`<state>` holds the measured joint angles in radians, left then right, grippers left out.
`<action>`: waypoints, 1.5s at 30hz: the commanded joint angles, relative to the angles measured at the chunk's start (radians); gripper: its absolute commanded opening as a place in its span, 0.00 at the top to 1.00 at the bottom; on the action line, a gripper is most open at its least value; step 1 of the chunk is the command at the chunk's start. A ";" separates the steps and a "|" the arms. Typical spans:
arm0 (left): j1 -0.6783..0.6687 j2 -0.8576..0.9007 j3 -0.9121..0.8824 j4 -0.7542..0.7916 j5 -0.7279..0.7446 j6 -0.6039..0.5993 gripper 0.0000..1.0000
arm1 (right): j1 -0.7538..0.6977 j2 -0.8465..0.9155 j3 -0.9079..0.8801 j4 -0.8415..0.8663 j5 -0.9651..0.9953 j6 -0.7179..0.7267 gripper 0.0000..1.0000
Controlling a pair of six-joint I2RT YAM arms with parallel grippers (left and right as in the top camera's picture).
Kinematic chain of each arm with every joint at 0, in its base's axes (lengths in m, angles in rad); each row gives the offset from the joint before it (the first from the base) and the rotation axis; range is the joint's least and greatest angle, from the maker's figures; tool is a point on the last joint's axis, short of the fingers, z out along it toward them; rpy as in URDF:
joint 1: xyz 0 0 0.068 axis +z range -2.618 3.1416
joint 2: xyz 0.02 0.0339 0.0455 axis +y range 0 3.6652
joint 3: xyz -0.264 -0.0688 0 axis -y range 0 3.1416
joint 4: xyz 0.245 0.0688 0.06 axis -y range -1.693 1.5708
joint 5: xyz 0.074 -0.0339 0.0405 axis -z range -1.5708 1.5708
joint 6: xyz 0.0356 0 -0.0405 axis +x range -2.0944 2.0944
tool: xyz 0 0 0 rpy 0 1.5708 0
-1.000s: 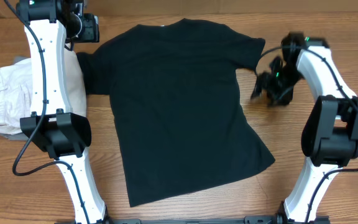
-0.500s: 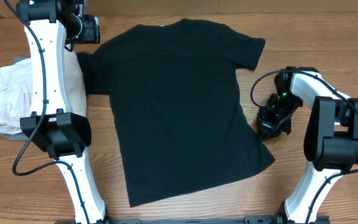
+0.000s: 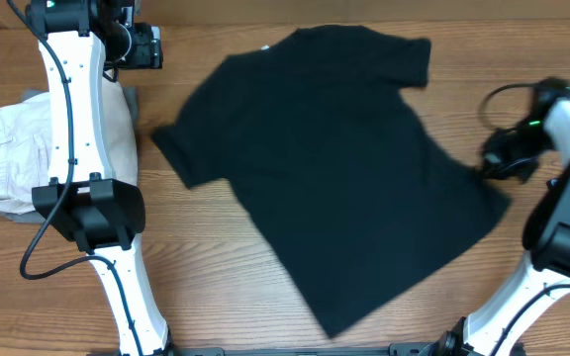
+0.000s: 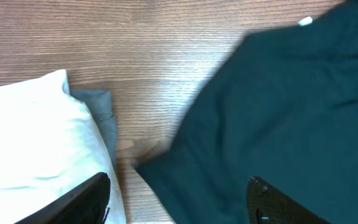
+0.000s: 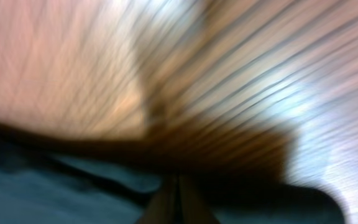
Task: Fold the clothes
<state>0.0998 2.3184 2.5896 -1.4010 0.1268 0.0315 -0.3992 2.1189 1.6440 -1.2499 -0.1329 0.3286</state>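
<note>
The clothes, a black T-shirt (image 3: 344, 168), lie spread and skewed across the table with the collar at the far edge, where a small white label (image 3: 265, 47) shows. My right gripper (image 3: 495, 166) is at the shirt's right side edge and shut on the fabric. In the blurred right wrist view its fingers (image 5: 166, 208) are pressed together, with dark cloth (image 5: 55, 186) around them. My left gripper (image 3: 156, 47) hovers open at the far left, off the shirt. In the left wrist view the open left gripper (image 4: 179, 190) looks down on the shirt's sleeve (image 4: 278, 112) and bare wood.
A folded off-white garment (image 3: 13, 158) lies at the left table edge behind the left arm, also seen as off-white garment (image 4: 36, 143) with a grey cloth edge (image 4: 101, 109) under it. Bare wood shows in front of and left of the shirt.
The right gripper shut on the shirt's right edge and pulled it right, so the whole shirt slid and turned. The left sleeve came away from the off-white garment. The left arm stayed put.
</note>
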 commanded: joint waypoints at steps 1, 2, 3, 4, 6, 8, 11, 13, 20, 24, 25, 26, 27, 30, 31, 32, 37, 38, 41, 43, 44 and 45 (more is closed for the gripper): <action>-0.003 0.010 -0.002 -0.008 0.071 -0.002 0.25 | -0.086 0.002 0.106 -0.048 0.009 0.069 0.50; -0.003 0.010 -0.002 -0.009 0.084 -0.002 0.24 | -0.104 0.002 0.126 -0.069 -0.020 0.063 0.48; -0.003 0.010 -0.002 -0.009 0.092 -0.002 0.24 | -0.116 0.002 0.142 -0.088 -0.056 0.038 0.48; -0.004 0.010 -0.002 -0.010 0.096 -0.002 0.23 | -0.124 0.000 0.154 -0.106 -0.097 0.000 0.48; -0.009 0.010 -0.002 -0.018 0.105 -0.001 0.22 | -0.126 -0.008 0.161 -0.135 -0.158 -0.066 0.47; -0.018 0.010 -0.002 -0.037 0.119 0.014 0.21 | -0.109 -0.014 0.161 -0.158 -0.196 -0.106 0.47; -0.047 0.010 -0.003 -0.080 0.153 0.063 0.24 | -0.049 -0.015 0.156 -0.182 -0.226 -0.127 0.46; -0.072 0.011 -0.003 -0.108 0.151 0.091 0.27 | 0.007 -0.015 0.148 -0.181 -0.228 -0.145 0.51; -0.159 0.016 -0.065 -0.161 0.021 0.090 0.30 | 0.229 -0.015 0.141 -0.137 -0.228 -0.149 0.76; -0.183 0.016 -0.175 -0.134 0.026 0.084 0.28 | 0.352 -0.015 0.133 -0.140 -0.227 -0.196 0.76; -0.186 0.016 -0.206 -0.126 0.027 0.084 0.29 | 0.380 -0.015 0.126 -0.139 -0.227 -0.196 0.78; -0.187 0.016 -0.237 -0.117 0.027 0.083 0.31 | 0.406 -0.015 0.116 -0.134 -0.226 -0.196 0.80; -0.188 0.016 -0.275 -0.105 0.027 0.076 0.31 | 0.433 -0.015 0.101 -0.120 -0.222 -0.195 0.83; -0.187 0.016 -0.362 -0.072 0.027 0.076 0.48 | 0.480 -0.015 0.051 -0.057 -0.181 -0.154 0.90; -0.187 0.016 -0.389 -0.061 0.027 0.076 0.59 | 0.486 -0.015 0.032 -0.032 -0.162 -0.130 0.92; -0.187 0.016 -0.418 -0.045 0.027 0.076 0.69 | 0.489 -0.015 0.014 -0.007 -0.145 -0.108 0.92; -0.187 0.016 -0.553 0.049 0.019 0.077 0.89 | 0.475 -0.015 -0.079 0.097 -0.123 -0.039 0.96; -0.187 0.016 -0.586 0.064 0.019 0.077 0.91 | 0.471 -0.015 -0.090 0.103 -0.120 -0.044 0.96; -0.187 0.016 -0.668 0.101 0.018 0.076 0.96 | 0.457 -0.016 -0.093 0.109 -0.111 -0.074 0.95; -0.187 0.016 -0.724 0.131 0.002 0.057 0.96 | 0.442 -0.022 -0.090 0.109 -0.108 -0.078 0.95; -0.186 0.016 -0.756 0.151 -0.026 0.024 0.96 | 0.434 -0.027 -0.088 0.109 -0.108 -0.078 0.95; -0.185 0.016 -0.783 0.170 -0.047 0.000 0.96 | 0.425 -0.033 -0.084 0.108 -0.108 -0.080 0.95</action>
<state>-0.0910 2.3249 1.8702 -1.2568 0.1368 0.0944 0.0471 2.1189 1.5517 -1.1435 -0.2562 0.2535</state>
